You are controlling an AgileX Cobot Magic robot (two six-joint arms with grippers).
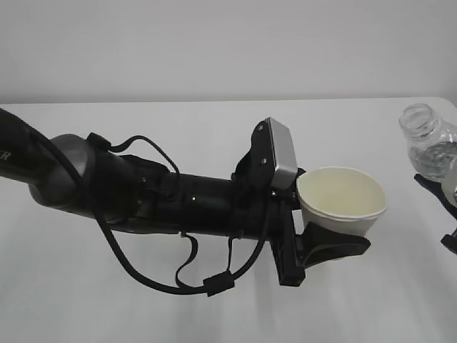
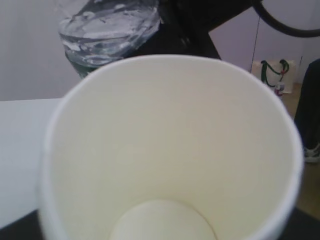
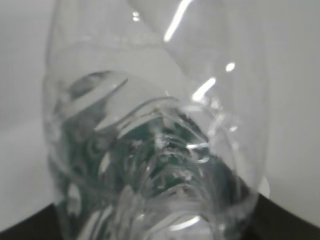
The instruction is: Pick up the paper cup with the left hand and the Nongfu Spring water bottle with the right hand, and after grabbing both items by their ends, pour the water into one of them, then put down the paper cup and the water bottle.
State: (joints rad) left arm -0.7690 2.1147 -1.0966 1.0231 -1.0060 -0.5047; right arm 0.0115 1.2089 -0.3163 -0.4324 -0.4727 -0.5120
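Left hand [image 1: 335,246] is clamped on the paper cup [image 1: 343,204] above the table [image 1: 214,128]; far right, the right hand [image 1: 450,214], mostly out of frame, apparently grips the Nongfu Spring water bottle [image 1: 428,139].

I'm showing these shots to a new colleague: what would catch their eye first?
The black left arm stretches across the middle of the white table, holding a paper cup whose pale inside looks empty. At the right edge, a clear uncapped bottle with water in it is held by the right gripper, close beyond the cup's rim.
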